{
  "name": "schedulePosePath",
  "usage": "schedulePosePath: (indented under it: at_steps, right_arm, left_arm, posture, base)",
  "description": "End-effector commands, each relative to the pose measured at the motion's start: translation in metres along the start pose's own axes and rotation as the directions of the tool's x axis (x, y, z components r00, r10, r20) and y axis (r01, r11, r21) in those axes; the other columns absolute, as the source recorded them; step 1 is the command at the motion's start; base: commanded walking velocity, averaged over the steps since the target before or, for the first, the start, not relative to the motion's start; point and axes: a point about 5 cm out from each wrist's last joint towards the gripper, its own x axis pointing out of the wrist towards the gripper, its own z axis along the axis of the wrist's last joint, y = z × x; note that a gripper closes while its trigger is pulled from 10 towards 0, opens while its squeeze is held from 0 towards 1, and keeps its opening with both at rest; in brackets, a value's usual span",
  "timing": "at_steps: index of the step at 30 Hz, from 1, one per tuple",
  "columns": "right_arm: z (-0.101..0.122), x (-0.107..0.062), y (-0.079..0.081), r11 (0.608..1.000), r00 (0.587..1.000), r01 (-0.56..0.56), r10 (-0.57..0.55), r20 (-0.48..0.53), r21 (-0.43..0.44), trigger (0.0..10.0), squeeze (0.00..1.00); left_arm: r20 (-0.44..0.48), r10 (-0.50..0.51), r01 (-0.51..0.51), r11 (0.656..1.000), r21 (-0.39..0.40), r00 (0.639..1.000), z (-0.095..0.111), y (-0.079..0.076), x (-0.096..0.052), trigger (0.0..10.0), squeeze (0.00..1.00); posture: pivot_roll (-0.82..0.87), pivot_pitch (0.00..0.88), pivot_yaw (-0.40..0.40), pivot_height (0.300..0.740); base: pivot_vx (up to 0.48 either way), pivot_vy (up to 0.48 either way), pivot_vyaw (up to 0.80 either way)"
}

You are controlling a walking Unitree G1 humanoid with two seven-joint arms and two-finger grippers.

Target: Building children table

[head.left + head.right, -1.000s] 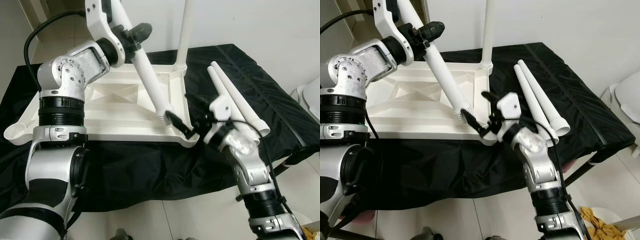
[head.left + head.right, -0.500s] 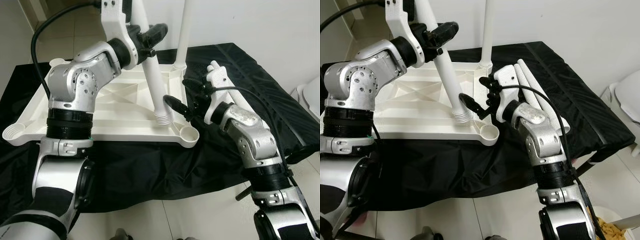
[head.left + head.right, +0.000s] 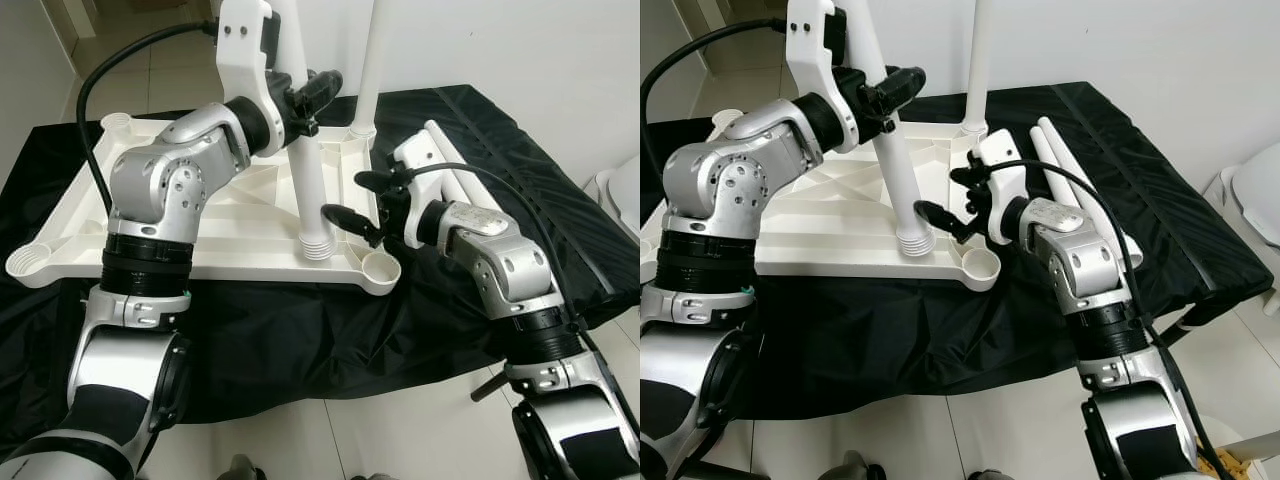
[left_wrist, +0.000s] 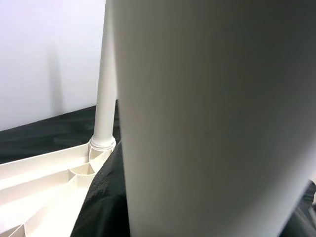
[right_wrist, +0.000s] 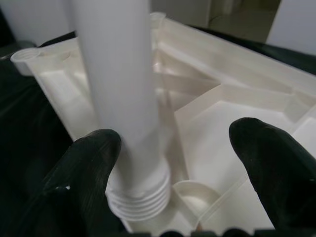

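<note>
Black cloth [image 3: 500,140] covers the work surface, draped over the near edge toward the tiled floor [image 3: 380,440].

White tabletop [image 3: 230,215], upside down, ribbed underside showing, lies on the cloth and takes most of the left and middle. Open round sockets at its corners: near-right socket [image 3: 381,268] at 5 o'clock of the panel, near-left socket [image 3: 27,263] at 7 o'clock, far-left socket [image 3: 117,123] at 11 o'clock.

Fitted leg [image 3: 366,70] stands upright in the far-right corner, at 1 o'clock of the panel, running out of the top of frame.

Held leg [image 3: 308,180] is nearly upright over the panel's right half, threaded end [image 3: 317,245] down, resting on or just above the panel surface, at 9 o'clock of the near-right socket and not in it.

Left gripper [image 3: 300,98] is clamped round the held leg high on its shaft; the left wrist view is mostly that white shaft at close range, with the fitted leg [image 4: 104,98] behind.

Right gripper [image 3: 362,200] sits at 3 o'clock of the held leg's lower end, fingers spread wide, one fingertip [image 5: 94,163] touching the shaft just above the threads, the other well apart over the panel.

Right forearm crosses in front of two spare legs [image 3: 470,185] lying side by side on the cloth at 3 o'clock of the panel, hiding their near ends.

A white rounded object [image 3: 622,195] sits at the right edge; cannot tell what it is.
</note>
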Motion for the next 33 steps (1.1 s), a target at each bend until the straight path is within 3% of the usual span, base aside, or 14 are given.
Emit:
schedulePosePath:
  at_steps: [1,7,17,29,30,32,33]
  right_arm:
    - [-0.007,0.007,0.01,0.998,0.997,-0.061,0.062,-0.039,0.017,10.0,0.0]
    - [-0.008,0.005,0.009,0.995,0.994,-0.092,0.094,-0.054,0.039,10.0,0.0]
    - [-0.002,0.017,0.004,1.0,1.0,-0.005,0.005,0.018,-0.006,10.0,0.0]
    - [0.003,0.026,0.0,0.999,0.998,0.035,-0.035,0.054,0.012,10.0,0.0]
    - [0.003,0.027,-0.001,0.999,0.998,0.036,-0.037,0.055,0.009,4.1,0.0]
    - [0.003,0.027,-0.001,0.999,0.998,0.036,-0.037,0.055,0.009,4.1,0.0]
    - [0.003,0.029,-0.001,0.999,0.997,0.04,-0.041,0.065,0.011,0.0,0.0]
  left_arm:
    - [0.043,-0.076,0.076,0.997,0.015,0.996,0.009,-0.012,0.003,10.0,0.0]
    - [0.057,-0.075,0.074,0.997,0.031,0.996,0.014,-0.011,0.003,10.0,0.0]
    - [0.067,-0.103,0.102,0.995,0.016,0.992,0.017,-0.019,0.003,10.0,0.0]
    - [0.067,-0.112,0.112,0.994,0.005,0.991,0.015,-0.024,0.004,10.0,0.0]
    - [0.067,-0.116,0.116,0.993,0.003,0.991,0.014,-0.025,0.005,10.0,0.0]
    - [0.067,-0.116,0.116,0.993,0.003,0.991,0.014,-0.025,0.005,10.0,0.0]
    - [0.067,-0.12,0.12,0.993,-0.002,0.991,0.014,-0.026,0.005,10.0,0.0]
  posture:
    - [-0.06,0.064,0.009,0.74]
    - [-0.06,0.061,0.013,0.74]
    - [-0.05,0.048,0.02,0.74]
    - [-0.04,0.037,0.021,0.74]
    - [-0.04,0.039,0.021,0.74]
    - [-0.04,0.039,0.021,0.74]
    - [-0.04,0.039,0.022,0.74]
  base:
    - [0.0,0.0,0.0]
    - [0.0,0.0,0.0]
    - [0.0,0.0,0.0]
    - [0.0,0.0,0.0]
    - [0.0,0.0,0.0]
    - [0.0,0.0,0.0]
    - [0.0,0.0,0.0]
